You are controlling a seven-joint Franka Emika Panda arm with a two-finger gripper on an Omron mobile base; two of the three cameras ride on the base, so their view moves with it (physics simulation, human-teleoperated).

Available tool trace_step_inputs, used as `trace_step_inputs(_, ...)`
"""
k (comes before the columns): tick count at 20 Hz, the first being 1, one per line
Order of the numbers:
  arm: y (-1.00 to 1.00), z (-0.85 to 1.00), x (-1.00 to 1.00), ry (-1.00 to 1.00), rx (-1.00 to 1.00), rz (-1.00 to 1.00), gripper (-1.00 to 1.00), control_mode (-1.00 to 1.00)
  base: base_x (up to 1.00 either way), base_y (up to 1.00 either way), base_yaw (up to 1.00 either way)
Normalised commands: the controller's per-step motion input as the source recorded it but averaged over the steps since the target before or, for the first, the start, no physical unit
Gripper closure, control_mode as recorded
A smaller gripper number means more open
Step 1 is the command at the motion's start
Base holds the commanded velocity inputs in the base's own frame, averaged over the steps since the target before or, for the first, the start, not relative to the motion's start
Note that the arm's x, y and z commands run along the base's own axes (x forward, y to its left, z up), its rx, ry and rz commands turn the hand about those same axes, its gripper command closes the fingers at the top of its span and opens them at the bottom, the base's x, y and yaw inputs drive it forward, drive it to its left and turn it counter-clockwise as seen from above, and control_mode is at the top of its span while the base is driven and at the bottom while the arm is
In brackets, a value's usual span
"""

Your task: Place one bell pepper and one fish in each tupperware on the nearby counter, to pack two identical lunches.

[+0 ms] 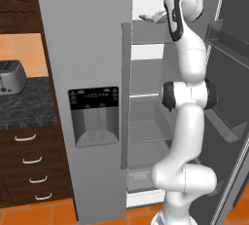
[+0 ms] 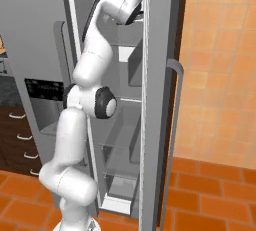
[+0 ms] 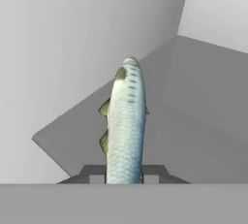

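Pinching fish [image 3: 126,126] | claw [image 3: 124,175] fingertips tight on both flanks | inside fridge [image 1: 92,63]

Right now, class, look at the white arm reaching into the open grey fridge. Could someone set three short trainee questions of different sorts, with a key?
1. True or false: the gripper has its dark fingertips either side of a slim, pale silvery-green fish.
2. Where does the silver toaster stand? A on the dark speckled counter; B inside the fridge.
3. Fill in: the floor tiles are ____.

Key: 1 true; 2 A; 3 orange.
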Motion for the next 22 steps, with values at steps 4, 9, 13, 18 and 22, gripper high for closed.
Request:
trace_step_inputs(4, 0.14, -1.0, -1.0, -0.46, -0.07, 0.0, 1.0, -1.0, 0.0, 0.0, 0.0)
trace_step_inputs(9, 0.37, -1.0, -1.0, -0.4, -0.09, -0.02, 1.0, -1.0, 0.0, 0.0, 0.0)
trace_step_inputs(13, 0.72, -0.92, -1.0, -0.32, -0.1, -0.06, 1.0, -1.0, 0.0, 0.0, 0.0)
trace_step_inputs(18, 0.74, 0.19, -1.0, -0.32, -0.09, -0.06, 1.0, -1.0, 0.0, 0.0, 0.0)
trace_step_inputs(22, 0.2, 0.01, -1.0, -0.12, -0.03, -0.14, 1.0, -1.0, 0.0, 0.0, 0.0)
